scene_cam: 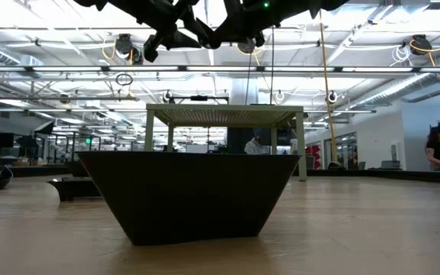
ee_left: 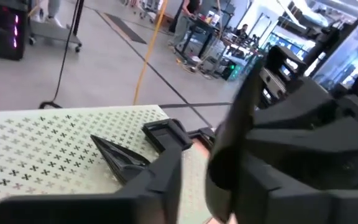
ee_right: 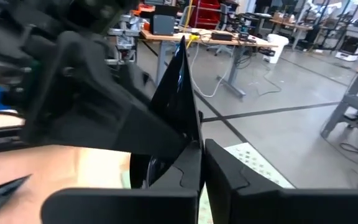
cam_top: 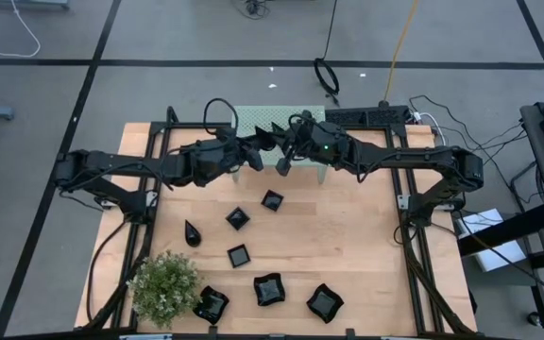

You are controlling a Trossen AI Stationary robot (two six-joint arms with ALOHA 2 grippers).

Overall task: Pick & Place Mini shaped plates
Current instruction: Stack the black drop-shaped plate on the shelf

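While the two arms met above the mint-green perforated stand [cam_top: 270, 120] at the far edge of the surface [cam_top: 366, 246], the right gripper [ee_right: 201, 146] was clamped on a glossy black plate [ee_right: 178, 81], holding it on edge between closed fingers. Just beside it, the left gripper [cam_top: 270, 142] held a pointed black plate [ee_left: 120, 158] over the stand's top. Seven more plates [cam_top: 239, 255] lay scattered on the surface nearer the green plant [cam_top: 165, 286].

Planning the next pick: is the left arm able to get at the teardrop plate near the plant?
Probably yes: the teardrop plate lies alone on the table, nothing over it, on that arm's side; the left gripper hovers above the green stand.
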